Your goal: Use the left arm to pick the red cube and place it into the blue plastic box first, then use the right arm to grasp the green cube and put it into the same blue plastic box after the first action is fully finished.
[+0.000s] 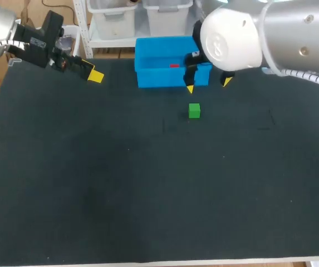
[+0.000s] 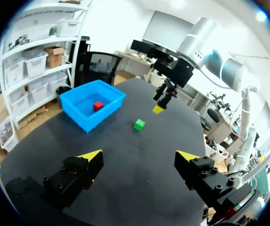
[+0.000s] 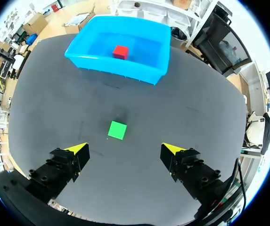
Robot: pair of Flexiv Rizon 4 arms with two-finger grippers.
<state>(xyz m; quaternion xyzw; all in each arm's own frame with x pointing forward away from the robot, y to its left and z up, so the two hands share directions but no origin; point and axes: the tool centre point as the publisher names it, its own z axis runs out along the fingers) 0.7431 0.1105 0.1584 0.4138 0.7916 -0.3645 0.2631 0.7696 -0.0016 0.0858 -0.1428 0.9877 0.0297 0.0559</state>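
The red cube lies inside the blue plastic box at the table's far middle. In front of the box, the green cube sits on the black table. My right gripper hangs open above the table between box and green cube. In the right wrist view the green cube lies just ahead of the open right gripper, slightly toward one finger, with the box and red cube beyond. My left gripper is open and empty at the far left, with nothing between its fingers.
The black table top stretches wide toward the near edge. In the left wrist view my right arm's gripper hovers beyond the green cube, beside the blue box.
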